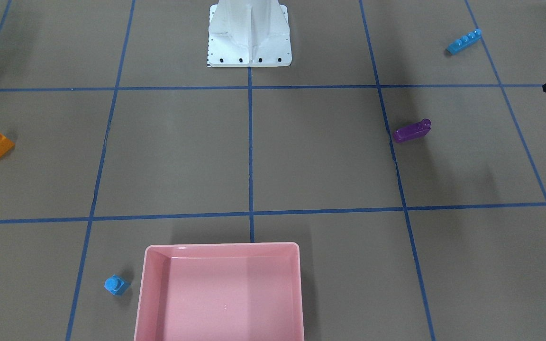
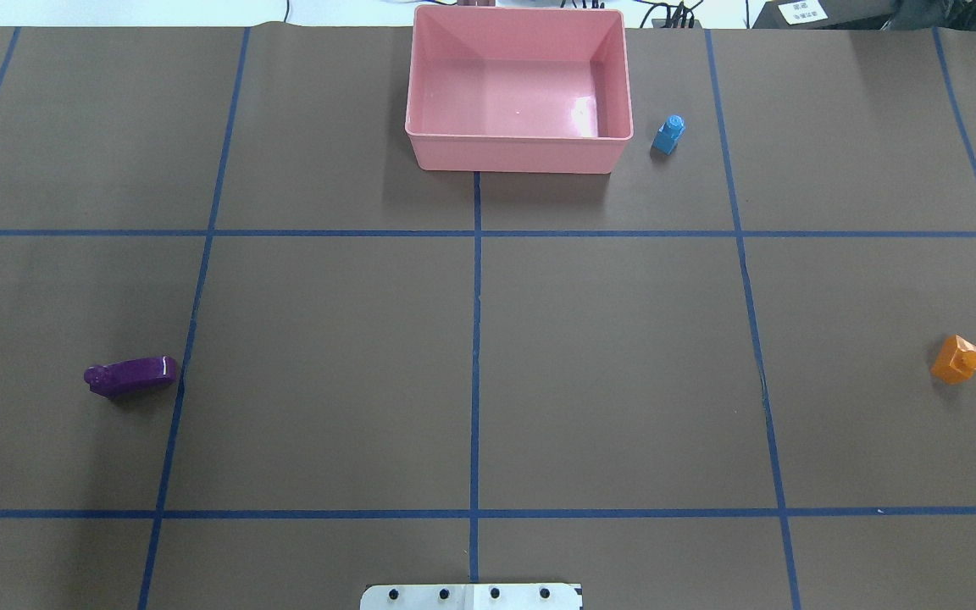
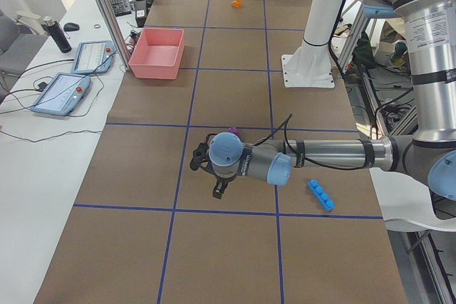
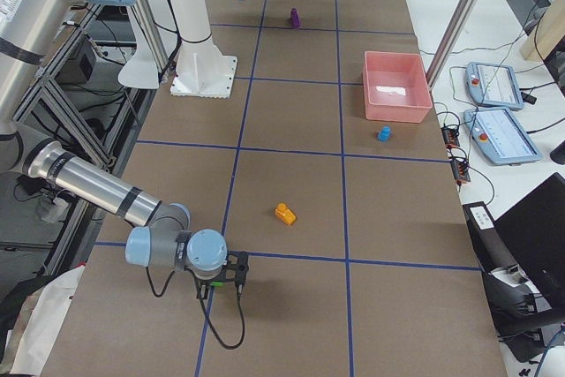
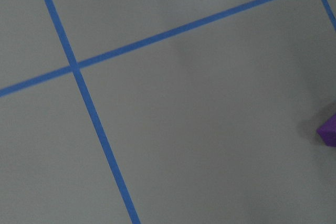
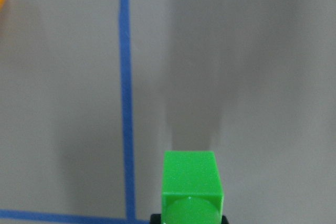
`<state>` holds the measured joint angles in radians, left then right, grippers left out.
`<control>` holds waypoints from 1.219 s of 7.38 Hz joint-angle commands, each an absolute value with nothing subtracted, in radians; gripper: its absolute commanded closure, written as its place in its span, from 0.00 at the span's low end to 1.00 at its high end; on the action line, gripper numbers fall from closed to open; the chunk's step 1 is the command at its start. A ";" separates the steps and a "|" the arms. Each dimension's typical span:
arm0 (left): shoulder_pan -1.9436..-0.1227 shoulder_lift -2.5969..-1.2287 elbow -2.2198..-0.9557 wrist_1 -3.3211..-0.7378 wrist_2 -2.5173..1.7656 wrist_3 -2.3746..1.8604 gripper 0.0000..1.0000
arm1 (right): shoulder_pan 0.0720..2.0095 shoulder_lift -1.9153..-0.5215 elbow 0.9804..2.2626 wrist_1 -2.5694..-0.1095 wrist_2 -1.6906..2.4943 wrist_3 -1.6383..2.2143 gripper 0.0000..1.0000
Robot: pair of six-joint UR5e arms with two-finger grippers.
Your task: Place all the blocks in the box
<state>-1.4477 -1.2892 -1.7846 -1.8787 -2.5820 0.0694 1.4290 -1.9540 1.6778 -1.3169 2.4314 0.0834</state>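
**A:** Where does the box [image 2: 518, 158] sit?

**B:** In the overhead view it is at 12 o'clock on the table [image 2: 327, 356], by the far edge, at the far end of the centre tape line [image 2: 475, 339].

**A:** And the blocks?

**B:** The tiny blue block [image 2: 668, 135] stands just beside the box at its 3 o'clock, not touching it. The purple block [image 2: 130, 374] lies at 9 o'clock on the table, just beside a tape line. The orange block [image 2: 956, 360] sits at 3 o'clock, near the overhead view's edge. The long blue block [image 1: 464, 41] is outside the overhead frame. In the front-facing view it lies at 1 o'clock from the purple block, well apart from it.

**A:** The fifth one?

**B:** The green block [image 6: 190, 179] is off the table, clamped in the right gripper [image 6: 189, 219]. Black pads show on either side of its lower end, where a round stud is visible. A sliver of orange shows at 10 o'clock in that wrist view.

**A:** And the left gripper?

**B:** The left gripper [image 3: 208, 176] hangs well above the table near the purple block, whose corner shows at 3 o'clock in the left wrist view. Its fingers are wide apart.

**A:** Anything else on the table?

**B:** A white base plate [image 2: 471, 596] is at 6 o'clock.
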 commanded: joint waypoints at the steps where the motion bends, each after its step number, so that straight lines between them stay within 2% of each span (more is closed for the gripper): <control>1: -1.280 -1.267 -1.860 -1.905 -2.480 0.011 0.08 | 1.430 -1.637 1.739 -1.603 2.439 0.184 1.00; 2: -1.193 -1.263 -1.897 -1.907 -2.398 -0.027 0.00 | 1.425 -1.515 1.733 -1.680 2.439 0.216 1.00; 3: -1.108 -1.246 -1.925 -1.907 -2.375 -0.032 0.00 | 1.408 -1.429 1.726 -1.692 2.454 0.222 1.00; 4: -0.983 -1.192 -2.007 -1.905 -2.261 -0.037 0.00 | 1.367 -1.326 1.706 -1.692 2.467 0.300 1.00; 5: -0.897 -1.142 -2.060 -1.904 -2.209 -0.038 0.01 | 1.306 -1.180 1.654 -1.690 2.462 0.449 1.00; 7: -0.714 -1.082 -2.060 -1.908 -2.153 -0.035 0.04 | 1.217 -0.964 1.484 -1.678 2.453 0.541 1.00; 9: -0.582 -1.037 -2.066 -1.916 -2.109 -0.037 0.05 | 1.157 -0.684 1.238 -1.677 2.403 0.636 1.00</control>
<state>-0.6699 -1.0682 -2.0629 -1.9120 -2.1362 -0.0358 1.2019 -0.8688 1.3958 -1.6779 2.4407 0.5697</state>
